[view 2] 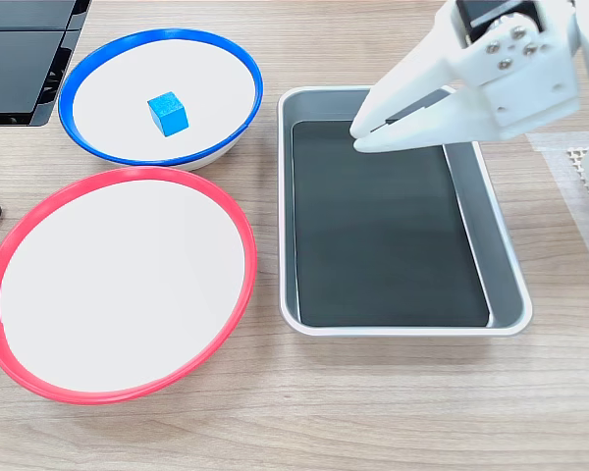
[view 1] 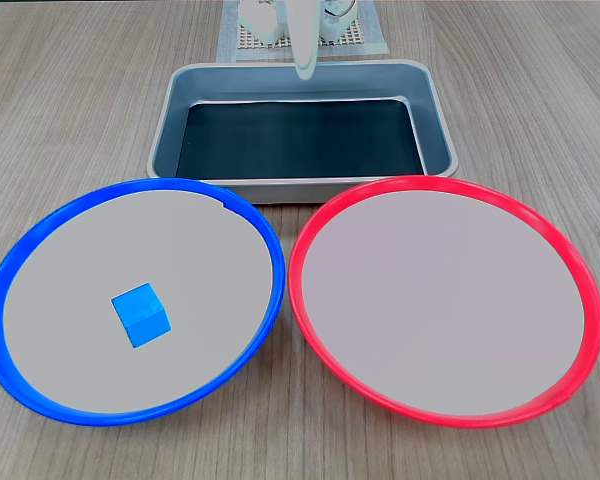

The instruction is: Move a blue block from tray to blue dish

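**Blue block: location and handling**

The blue block (view 1: 141, 314) lies flat inside the blue dish (view 1: 40, 232), left of centre in a fixed view, near the bench's front-left corner. The tray (view 2: 504, 257) holds nothing. The claw (view 2: 359, 136) hangs over the tray's far end, fingers together, empty. Judged rigid, light and smooth-faced; best gripped across two opposite flat sides, squarely, to prevent slipping.

Tray (view 2: 506, 285) bare — red dish (view 2: 118, 285) alongside.
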`<state>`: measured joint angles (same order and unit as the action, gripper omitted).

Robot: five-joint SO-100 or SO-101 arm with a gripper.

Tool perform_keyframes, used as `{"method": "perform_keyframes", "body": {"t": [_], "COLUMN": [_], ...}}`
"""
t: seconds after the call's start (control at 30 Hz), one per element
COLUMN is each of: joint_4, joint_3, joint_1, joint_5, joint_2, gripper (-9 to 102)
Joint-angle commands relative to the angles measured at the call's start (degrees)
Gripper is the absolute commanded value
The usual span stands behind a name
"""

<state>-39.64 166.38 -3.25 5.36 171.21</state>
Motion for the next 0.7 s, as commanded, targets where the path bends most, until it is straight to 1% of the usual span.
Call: {"method": "perform_keyframes", "body": {"t": [0.0, 0.03, 0.13, 0.37, 0.67], "joint_4": [-2.0, -1.7, -4.9, -17.1, -17.6], "joint_3": [4.8, 6.4, 6.9, 6.9, 6.9], "joint_1": [-1.0, -1.4, -2.4, -3.8, -4.4], "joint_5": [-0.1, 0.3, 1.3, 2.5, 2.6], "joint_2": [7.8, 9.1, 10.6, 19.1, 19.4], "gripper": [0, 0, 0, 0, 0]}}
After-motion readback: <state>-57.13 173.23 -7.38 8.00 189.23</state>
